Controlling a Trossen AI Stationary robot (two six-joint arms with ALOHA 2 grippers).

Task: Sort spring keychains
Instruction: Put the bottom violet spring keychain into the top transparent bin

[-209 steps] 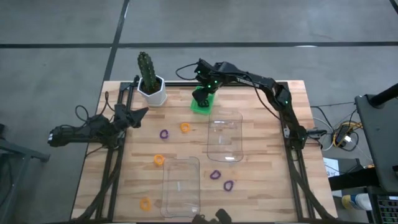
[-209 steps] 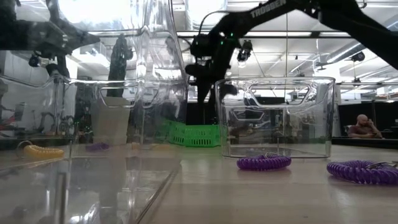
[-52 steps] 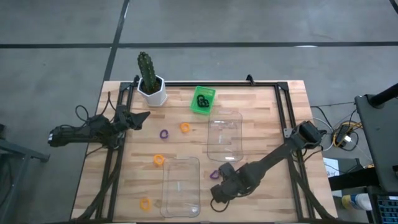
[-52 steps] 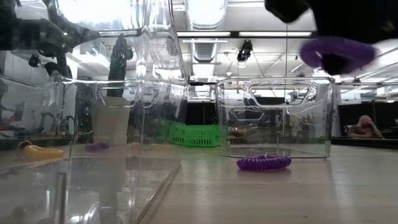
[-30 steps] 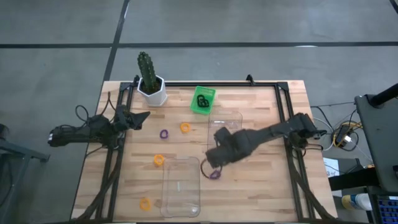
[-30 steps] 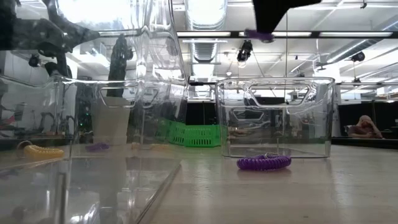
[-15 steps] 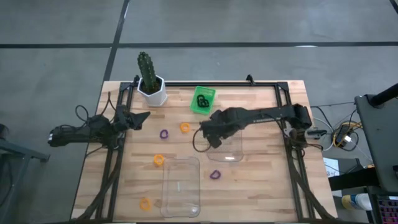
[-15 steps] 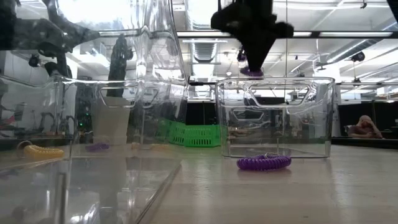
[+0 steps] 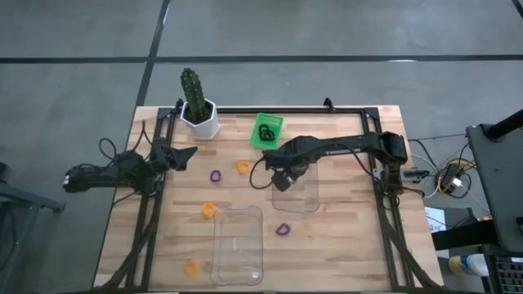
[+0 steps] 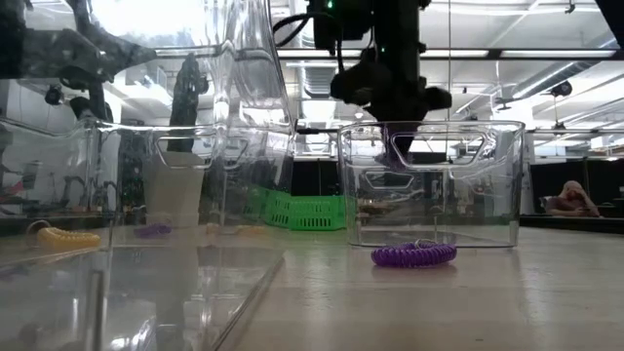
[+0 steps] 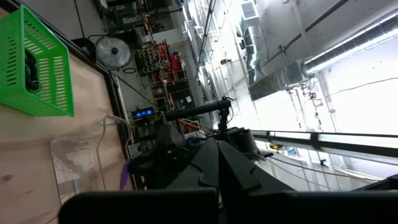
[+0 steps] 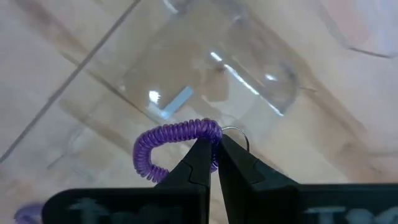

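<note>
My right gripper hangs over the right clear tray, shut on a purple spring keychain. In the low view the gripper stands at the tray's rim. Loose on the table lie a purple keychain, another purple one and three orange ones. Black ones sit in the green bin. My left gripper waits shut at the table's left edge. My right gripper pinches the purple coil between its two fingertips at the end beside its small metal ring. The fingers point down from above. The loop sticks out to one side of the fingers, lifted clear above the tray's floor.
A second clear tray lies near the front edge. A potted cactus stands at the far left. A black frame runs along the table's far and side edges.
My right gripper has carried the purple keychain from the table's middle toward the far edge, over the right clear tray, and has come down to the tray's rim. It has shut on the coil. The keychains on the table have not moved.
</note>
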